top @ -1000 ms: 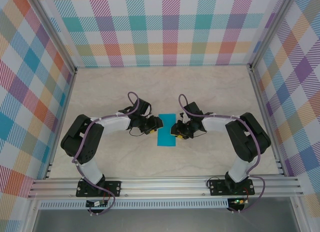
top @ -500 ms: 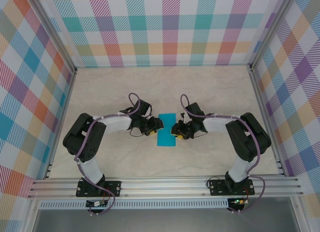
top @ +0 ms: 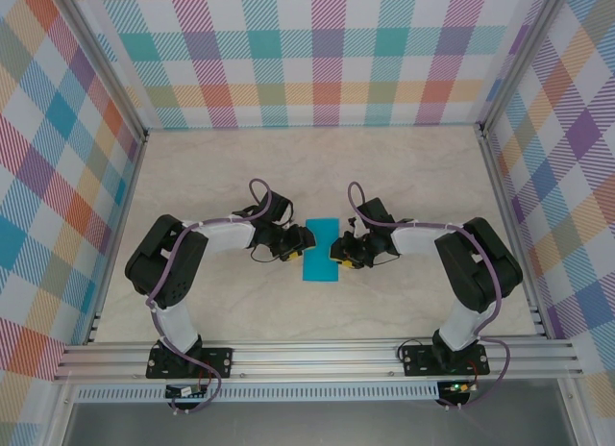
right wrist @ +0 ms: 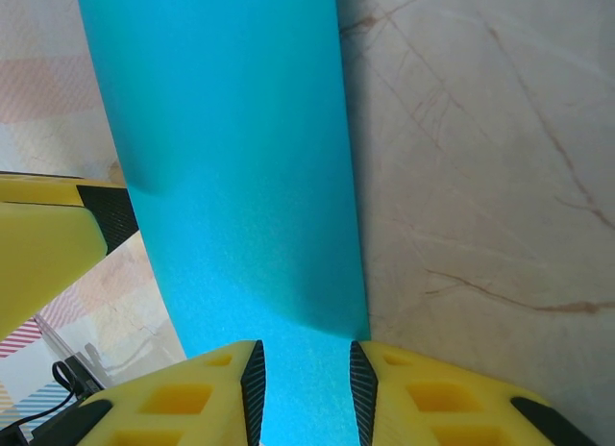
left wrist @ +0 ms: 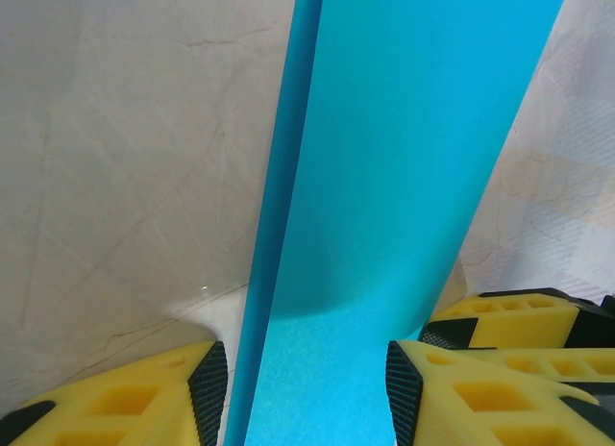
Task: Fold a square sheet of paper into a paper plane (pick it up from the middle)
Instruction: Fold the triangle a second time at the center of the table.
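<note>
While both arms reach inward over the pale marbled desk (top: 317,167), a thin teal-blue sheet of paper (top: 321,250), folded into a narrow rectangle, lies at the desk's middle between them. The left end effector (top: 304,242) sits at the sheet's left edge and the right end effector (top: 337,251) at its right edge. In the left wrist view the upper layer arches off the lower one and fills a moderate gap between the yellow fingers (left wrist: 135,408). In the right wrist view the paper runs through a narrower gap. Whether either end effector actually clamps the paper cannot be told.
</note>
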